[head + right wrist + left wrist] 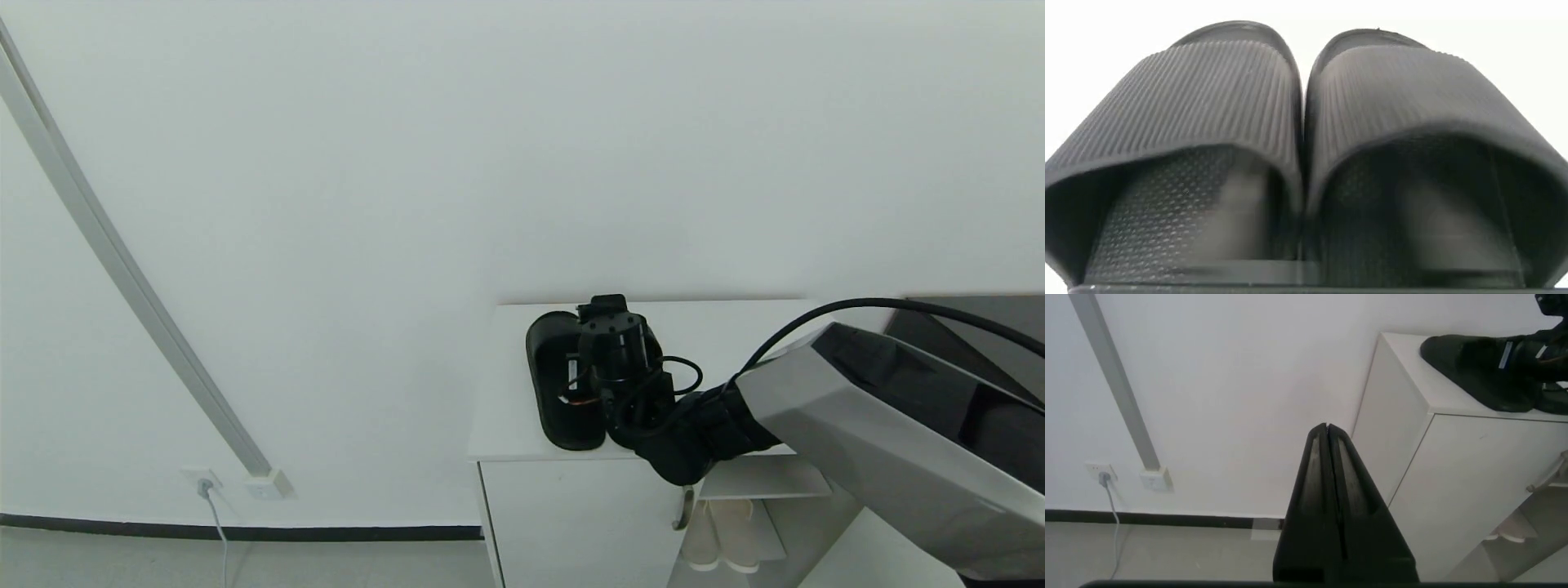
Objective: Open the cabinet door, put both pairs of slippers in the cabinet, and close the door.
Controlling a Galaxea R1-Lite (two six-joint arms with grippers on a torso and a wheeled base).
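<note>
On top of the white boxy cabinet (571, 523), on its flat matte surface (506, 408), sat the black slippers (559, 380), a pair side by side and touching. They were rubbery slides with broad arched straps, finely ribbed, and pebbled footbeds, seen close in the right wrist view (1306, 163). The right gripper (608, 314) was over the cabinet top, right on the pair's right half; it stood slightly open, closing; couldn't tell whether it had hold of them. Inside the cabinet, below the top on the open right side, pale slippers (722, 531) with smooth rounded ends stood together on a thin white shelf (763, 482). The left gripper (1327, 449) hung off the cabinet's left side, apart from it, its long black tapered jaws pressed together with nothing between. On the wall left of the cabinet, a grey flat conduit (122, 269) ran down slantwise to a white socket (200, 478).
</note>
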